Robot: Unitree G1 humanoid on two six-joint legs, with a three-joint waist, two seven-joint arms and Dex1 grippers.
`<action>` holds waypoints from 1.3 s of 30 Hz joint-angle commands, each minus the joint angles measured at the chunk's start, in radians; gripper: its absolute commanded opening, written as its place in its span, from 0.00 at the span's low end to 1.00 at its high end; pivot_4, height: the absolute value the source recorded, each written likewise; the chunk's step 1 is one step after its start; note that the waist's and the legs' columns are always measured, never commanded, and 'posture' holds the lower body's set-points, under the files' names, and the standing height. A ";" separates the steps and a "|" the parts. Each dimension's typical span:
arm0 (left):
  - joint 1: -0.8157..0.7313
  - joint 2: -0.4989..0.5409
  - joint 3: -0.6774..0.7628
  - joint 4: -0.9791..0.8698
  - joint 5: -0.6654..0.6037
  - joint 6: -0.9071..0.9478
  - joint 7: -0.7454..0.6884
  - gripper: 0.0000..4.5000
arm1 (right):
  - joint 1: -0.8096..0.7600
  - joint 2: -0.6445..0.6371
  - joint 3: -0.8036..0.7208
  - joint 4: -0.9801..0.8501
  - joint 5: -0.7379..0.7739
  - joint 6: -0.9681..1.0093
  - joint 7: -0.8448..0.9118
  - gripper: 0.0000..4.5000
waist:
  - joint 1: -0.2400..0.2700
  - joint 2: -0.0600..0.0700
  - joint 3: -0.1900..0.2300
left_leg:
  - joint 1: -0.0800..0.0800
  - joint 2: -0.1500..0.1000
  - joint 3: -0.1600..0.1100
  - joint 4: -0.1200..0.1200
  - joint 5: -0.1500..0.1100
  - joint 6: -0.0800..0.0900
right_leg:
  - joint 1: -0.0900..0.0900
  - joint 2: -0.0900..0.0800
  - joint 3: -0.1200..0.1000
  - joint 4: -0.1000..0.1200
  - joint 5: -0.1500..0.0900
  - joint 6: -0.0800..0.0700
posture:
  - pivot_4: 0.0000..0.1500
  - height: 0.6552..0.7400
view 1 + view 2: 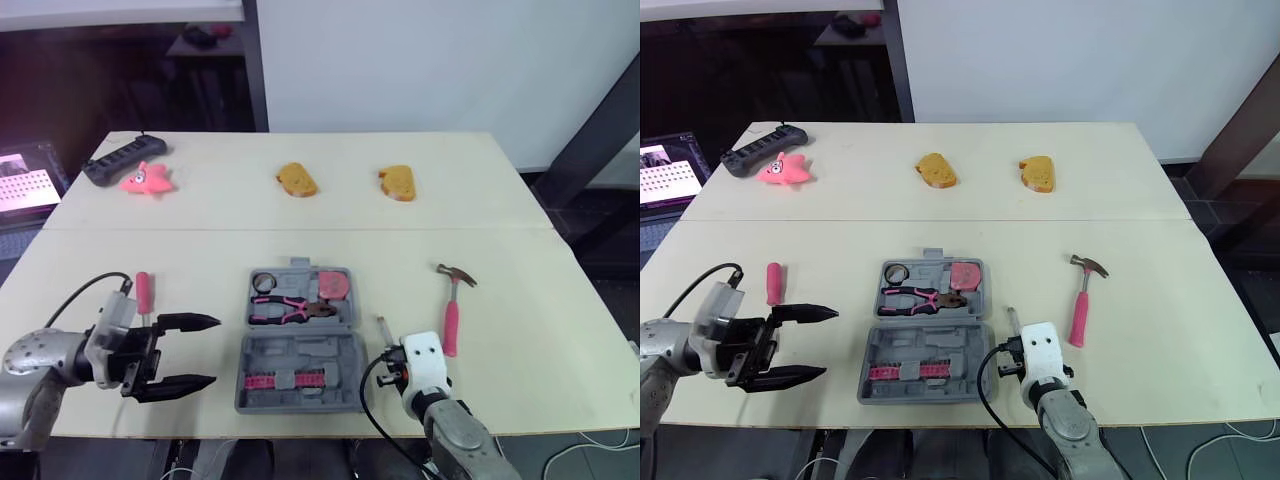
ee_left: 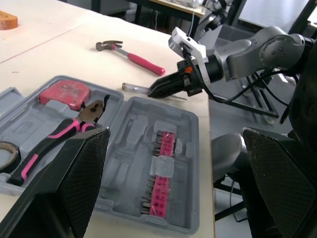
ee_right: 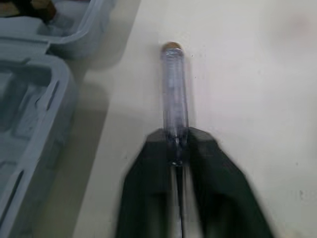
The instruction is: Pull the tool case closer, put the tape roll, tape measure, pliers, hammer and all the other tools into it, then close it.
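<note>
Table (image 1: 520, 290) | right jaws pinch clear tool (image 3: 173, 89), tip hidden | left jaws apart

L end effector (image 1: 213, 351) wide, R one (image 3: 176, 145) tight

L of tool case (image 1: 262, 352), table (image 1: 200, 250) clear to pink screwdriver (image 1: 144, 292); on R, clear-handled tool (image 3: 173, 89) & hammer (image 1: 452, 318) in way.

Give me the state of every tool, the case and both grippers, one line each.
tool case: open, lid laid flat.
tape roll: in the case.
pliers: in the case.
tape measure: in the case.
hammer: on the table, right of the case.
pink screwdriver: on the table, left of the case.
clear screwdriver: beside the case, gripped.
left gripper: open, empty.
right gripper: shut on the clear screwdriver.
</note>
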 commanded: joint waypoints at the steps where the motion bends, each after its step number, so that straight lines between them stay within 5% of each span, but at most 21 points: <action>1: -0.001 0.014 0.032 -0.011 -0.006 -0.005 -0.005 1.00 | 0.024 -0.009 -0.002 0.003 -0.006 0.031 0.001 0.01 | -0.001 0.000 0.000 | 0.000 0.000 0.000 0.000 0.000 0.000 | 0.000 0.000 0.000 0.000 0.000 0.000 | 1.00 1.00; 10: 0.002 0.014 0.039 -0.014 -0.004 -0.002 0.010 1.00 | -0.018 -0.091 0.015 -0.047 -0.045 0.016 0.039 0.01 | 0.000 -0.001 -0.001 | 0.000 0.000 0.000 0.000 0.000 0.000 | 0.000 0.000 0.000 0.000 0.000 0.000 | 1.00 1.00; 19: 0.022 0.013 0.057 -0.016 0.000 -0.008 0.028 1.00 | -0.228 -0.295 0.045 -0.210 -0.006 0.120 0.250 0.01 | -0.002 -0.001 -0.001 | 0.000 0.000 -0.002 0.000 0.000 0.000 | 0.000 0.001 -0.001 0.001 0.002 0.003 | 1.00 1.00; 24: 0.035 0.021 0.077 -0.010 0.006 -0.008 0.039 1.00 | -0.456 -0.409 0.126 -0.280 0.125 0.290 0.471 0.01 | -0.003 -0.001 -0.001 | 0.000 0.000 -0.001 0.001 0.000 0.000 | 0.000 0.000 0.000 0.000 0.002 0.004 | 1.00 1.00; 30: 0.059 0.047 0.109 0.021 0.033 -0.042 0.006 1.00 | -0.911 -0.440 0.268 -0.181 0.293 0.542 0.679 0.01 | -0.003 0.000 0.000 | 0.000 0.000 -0.002 0.001 0.000 0.000 | 0.000 0.001 -0.001 0.001 0.003 0.003 | 1.00 1.00; 39: 0.123 0.058 0.145 0.026 0.047 -0.080 -0.023 1.00 | -1.204 -0.343 0.623 0.129 0.200 0.514 0.695 0.01 | -0.007 0.001 0.001 | -0.003 0.000 -0.003 -0.001 -0.001 0.002 | -0.005 0.000 -0.004 0.002 0.003 0.003 | 1.00 1.00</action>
